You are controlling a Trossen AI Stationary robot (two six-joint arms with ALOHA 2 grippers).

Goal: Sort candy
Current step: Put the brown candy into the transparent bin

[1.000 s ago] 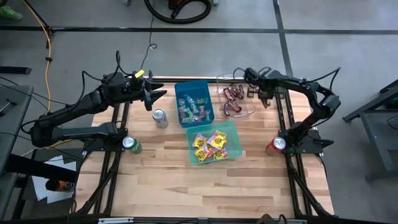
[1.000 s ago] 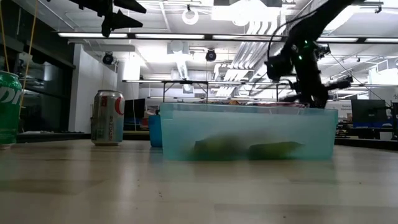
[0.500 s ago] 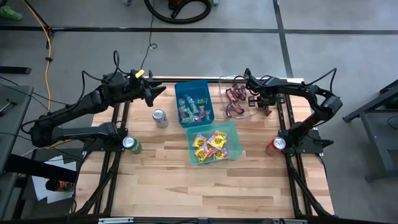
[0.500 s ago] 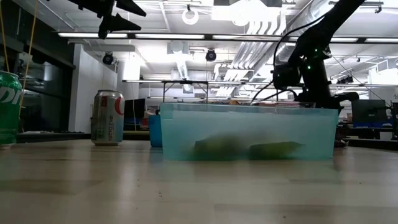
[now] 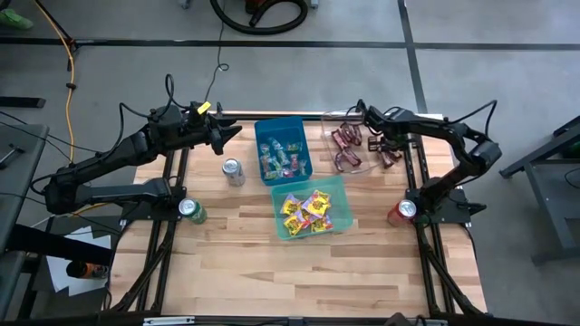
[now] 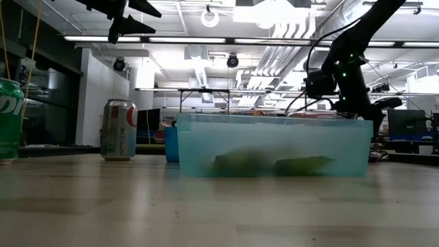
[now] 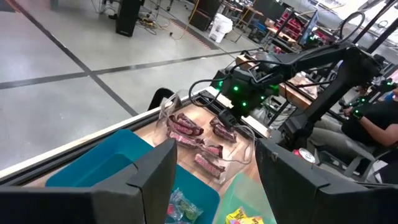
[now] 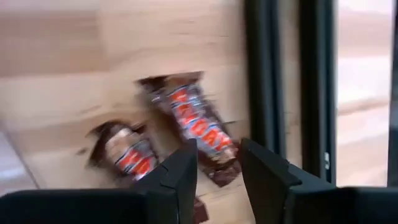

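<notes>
Two maroon bars (image 8: 186,134) lay loose below the right gripper (image 5: 384,154), its fingers parted and empty. Judging by that, picking one for the clear tray (image 5: 362,163) was next. Left gripper (image 5: 228,138) waited open.

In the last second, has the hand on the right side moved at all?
Yes. In the high view the right hand has gone from the clear tray's far edge toward its near right side, closer to the red can.

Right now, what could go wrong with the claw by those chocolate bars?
The right claw is open over two maroon bars lying on the wood beside the black rail. A clumsy nudge might push one under it. The clear tray sits close, so the arm might bump it.
</notes>
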